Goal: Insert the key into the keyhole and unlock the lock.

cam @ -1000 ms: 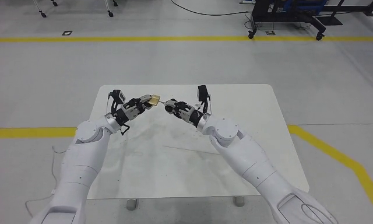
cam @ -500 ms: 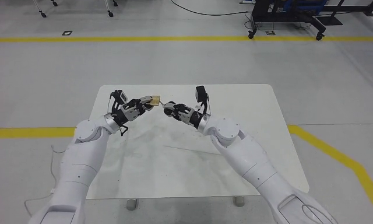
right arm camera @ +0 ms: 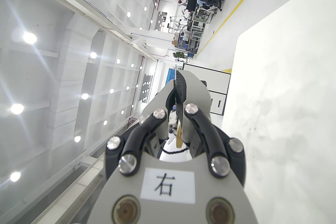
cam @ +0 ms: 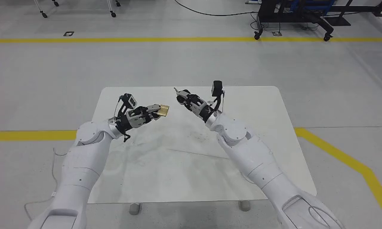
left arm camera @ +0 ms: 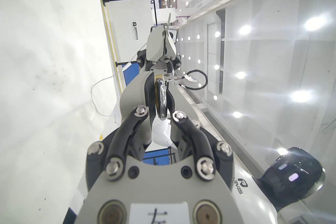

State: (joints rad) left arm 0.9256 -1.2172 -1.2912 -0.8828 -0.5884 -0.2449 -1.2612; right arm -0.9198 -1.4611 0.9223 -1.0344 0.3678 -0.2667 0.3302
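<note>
Key [cam: 177, 91]: pinched in right gripper [cam: 182, 96], blade poking out ahead toward table's [cam: 262, 145] far-left corner.
Lock [cam: 161, 110]: clamped in left gripper [cam: 151, 111], apart from key.

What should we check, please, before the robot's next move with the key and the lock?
1. Grip of the left tool on the lock: ok, shut on it.
2. Grip of the right tool on the key: ok, shut on it.
3. Tip of the key inside the keyhole: not ok, key and lock are apart in the top view.
4. Aim of the key at the lock: not ok, it seems to point toward the far edge of the table instead.
5. Keyhole turned toward the key: cannot tell, too small to make out.
</note>
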